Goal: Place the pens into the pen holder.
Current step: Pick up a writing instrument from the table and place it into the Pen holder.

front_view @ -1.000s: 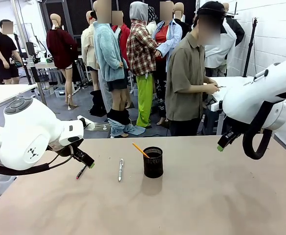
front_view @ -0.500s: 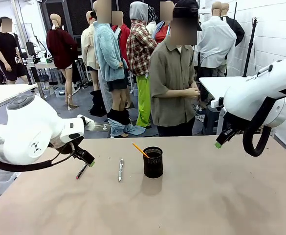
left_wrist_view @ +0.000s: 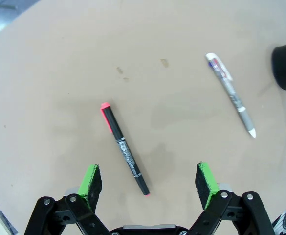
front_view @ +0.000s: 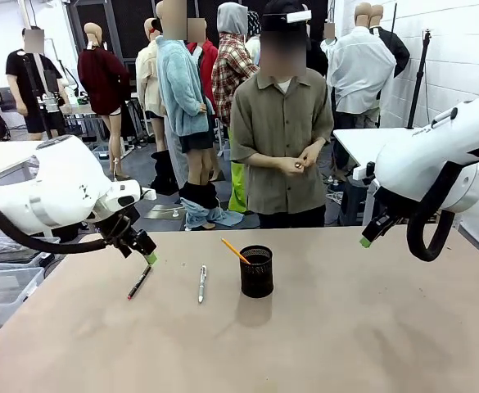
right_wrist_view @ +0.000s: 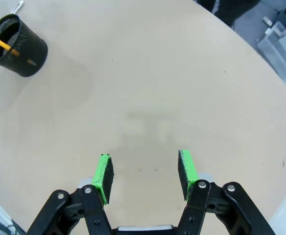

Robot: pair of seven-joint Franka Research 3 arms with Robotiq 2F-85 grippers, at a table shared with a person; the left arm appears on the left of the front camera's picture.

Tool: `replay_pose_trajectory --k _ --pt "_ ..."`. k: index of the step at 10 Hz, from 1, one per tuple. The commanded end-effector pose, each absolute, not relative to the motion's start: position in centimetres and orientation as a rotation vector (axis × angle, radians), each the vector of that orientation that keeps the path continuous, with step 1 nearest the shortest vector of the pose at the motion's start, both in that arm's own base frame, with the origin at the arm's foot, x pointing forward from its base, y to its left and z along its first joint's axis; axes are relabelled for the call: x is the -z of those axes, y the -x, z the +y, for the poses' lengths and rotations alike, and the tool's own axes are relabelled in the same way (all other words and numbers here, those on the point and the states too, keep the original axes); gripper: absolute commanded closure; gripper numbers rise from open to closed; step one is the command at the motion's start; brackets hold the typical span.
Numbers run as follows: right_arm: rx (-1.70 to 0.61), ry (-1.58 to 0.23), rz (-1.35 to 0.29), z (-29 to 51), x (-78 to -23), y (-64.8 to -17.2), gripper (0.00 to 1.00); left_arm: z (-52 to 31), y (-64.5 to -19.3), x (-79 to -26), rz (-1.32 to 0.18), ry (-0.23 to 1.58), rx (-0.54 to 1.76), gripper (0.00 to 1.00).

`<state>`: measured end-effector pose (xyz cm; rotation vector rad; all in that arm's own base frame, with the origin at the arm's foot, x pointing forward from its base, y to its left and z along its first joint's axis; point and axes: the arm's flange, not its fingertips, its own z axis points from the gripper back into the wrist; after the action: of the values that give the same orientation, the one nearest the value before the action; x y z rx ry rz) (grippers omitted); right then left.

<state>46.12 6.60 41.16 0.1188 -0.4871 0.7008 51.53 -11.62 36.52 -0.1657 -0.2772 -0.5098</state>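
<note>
White arms point(front_view: 55, 196), black cable point(front_view: 414, 241); black left gripper point(left_wrist_view: 148, 178), green pads point(left_wrist_view: 91, 179), seemingly bolted.

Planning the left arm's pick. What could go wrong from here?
1. The thin black pen with a red end lies flat on the table, and only its near end lies under the open left gripper. A grip there may let it swing or slip.
2. The orange pencil leans leftward out of the black wire-mesh pen holder. A pen brought in could knock it or tip the holder.
</note>
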Motion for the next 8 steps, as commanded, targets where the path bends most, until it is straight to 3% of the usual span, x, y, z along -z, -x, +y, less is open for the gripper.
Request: replay_pose_trajectory --k 1,8 --pt "-0.714 -0.131 -0.513 6.3 -40.7 -46.1 0.33 -11.8 -54.6 -34.6 -0.175 0.135 0.477 0.00" --pt "-0.714 -0.131 -0.513 6.3 -40.7 -46.1 0.33 -12.8 -57.1 -29.7 -0.023 0.080 0.422 0.00"
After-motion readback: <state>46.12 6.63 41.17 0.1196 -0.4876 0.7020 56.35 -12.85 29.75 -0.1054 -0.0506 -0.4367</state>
